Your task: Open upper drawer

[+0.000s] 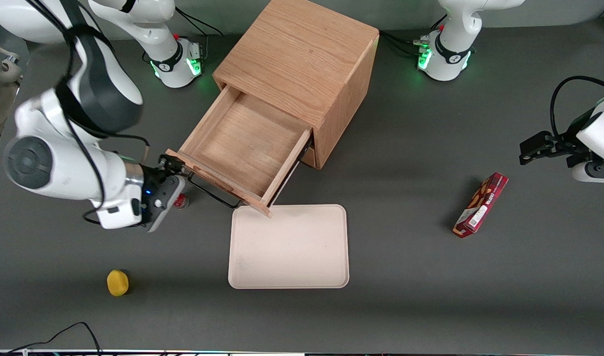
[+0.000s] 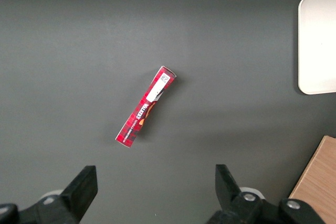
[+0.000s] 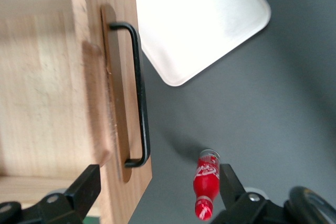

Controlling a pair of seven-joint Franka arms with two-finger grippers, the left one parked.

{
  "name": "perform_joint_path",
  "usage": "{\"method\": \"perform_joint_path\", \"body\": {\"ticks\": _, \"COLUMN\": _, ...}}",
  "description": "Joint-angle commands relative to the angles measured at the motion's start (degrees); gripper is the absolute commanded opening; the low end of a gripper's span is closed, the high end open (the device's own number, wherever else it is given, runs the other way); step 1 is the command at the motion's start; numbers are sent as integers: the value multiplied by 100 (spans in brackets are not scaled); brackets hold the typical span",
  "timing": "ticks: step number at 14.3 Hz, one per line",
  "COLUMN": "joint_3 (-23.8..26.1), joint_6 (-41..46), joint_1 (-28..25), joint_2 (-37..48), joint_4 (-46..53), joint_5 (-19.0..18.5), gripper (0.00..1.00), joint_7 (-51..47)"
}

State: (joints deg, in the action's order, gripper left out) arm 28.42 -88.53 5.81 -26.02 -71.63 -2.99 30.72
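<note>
Upper drawer (image 1: pixel 242 148) stands pulled well out of the cabinet (image 1: pixel 302 64), its front over the tray's (image 1: pixel 289 247) corner. Gripper (image 1: pixel 169 163) sits beside the black handle (image 3: pixel 137 93), fingers (image 3: pixel 84 190) released, grasping nothing.

Matt oak-grain upper drawer (image 1: pixel 242 148) (black metal handle (image 3: pixel 140 103)), glossy plastic bottle (image 3: pixel 205 184).

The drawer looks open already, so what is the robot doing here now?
The upper drawer of the cabinet is pulled far out, and its plain wooden inside holds nothing. The right arm's end effector sits open at the end of the black handle without gripping it. A small red bottle lies on the table beside it. A corner of the drawer front overhangs the white tray.
</note>
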Motion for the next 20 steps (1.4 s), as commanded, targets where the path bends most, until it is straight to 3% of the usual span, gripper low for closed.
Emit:
{"method": "perform_joint_path", "body": {"ticks": 1, "joint_3": 41, "joint_6": 187, "joint_1": -28, "joint_2": 613, "joint_4": 150, "joint_5": -106, "gripper": 100, "joint_7": -1256}}
{"method": "perform_joint_path", "body": {"ticks": 6, "joint_3": -21, "joint_6": 327, "joint_1": -1, "joint_2": 1467, "joint_4": 88, "joint_5": -158, "gripper": 100, "joint_7": -4026}}
{"method": "perform_joint_path", "body": {"ticks": 9, "joint_3": -476, "joint_6": 757, "joint_1": 16, "joint_2": 1800, "joint_4": 44, "joint_5": -176, "gripper": 100, "joint_7": -4188}}
{"method": "perform_joint_path", "body": {"ticks": 12, "joint_3": -1082, "joint_6": 838, "joint_1": 16, "joint_2": 2494, "joint_4": -997, "joint_5": 25, "gripper": 100, "joint_7": -4407}}
{"method": "perform_joint_path", "body": {"ticks": 16, "joint_3": -1514, "joint_6": 418, "joint_1": 25, "joint_2": 3206, "joint_4": -2308, "joint_5": 202, "gripper": 100, "joint_7": -4557}}
{"method": "perform_joint_path", "body": {"ticks": 20, "joint_3": -1751, "joint_6": -408, "joint_1": 34, "joint_2": 3848, "joint_4": -3512, "joint_5": 614, "gripper": 100, "joint_7": -4540}}
